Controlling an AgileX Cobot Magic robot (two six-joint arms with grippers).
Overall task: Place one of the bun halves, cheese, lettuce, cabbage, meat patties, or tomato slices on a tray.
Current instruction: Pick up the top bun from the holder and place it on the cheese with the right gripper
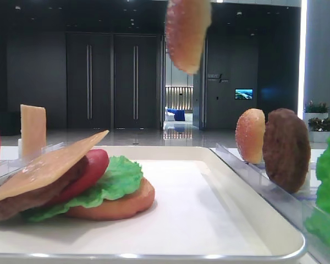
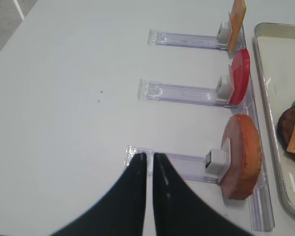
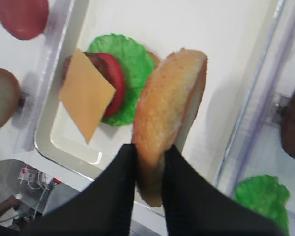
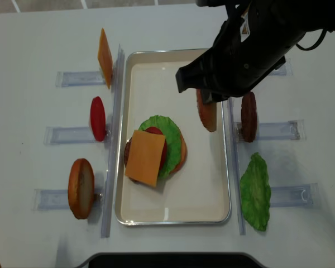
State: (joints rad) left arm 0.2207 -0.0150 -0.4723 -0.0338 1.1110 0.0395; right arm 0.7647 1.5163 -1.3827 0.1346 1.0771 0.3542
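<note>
Right gripper (image 3: 148, 162): clamped tight on the upper edge of the sesame bun top (image 3: 169, 113), which stands on edge in the black fingers (image 3: 115, 191), up in the air over the tray (image 3: 64, 147).
Left gripper (image 2: 150, 160): pinched shut on nothing, parked over bare table beside the clear rack (image 2: 177, 164), out of the action.
Stack: just past the bun, toward ten o'clock in the right wrist view. Bun bottom at the base, lettuce, tomato slice (image 3: 113, 81) and a dark patty on it, cheese (image 3: 86, 93) tilted on top.
Step in hand: I'd call it the carry, with the bun clear of its rack and not yet over the pile.
Next move: likely shift toward the stack, roll the bun dome-up, lower, then let go.
Far side: spare patty (image 4: 248, 116) and a loose lettuce leaf (image 4: 255, 192) wait at three o'clock of the tray.
</note>
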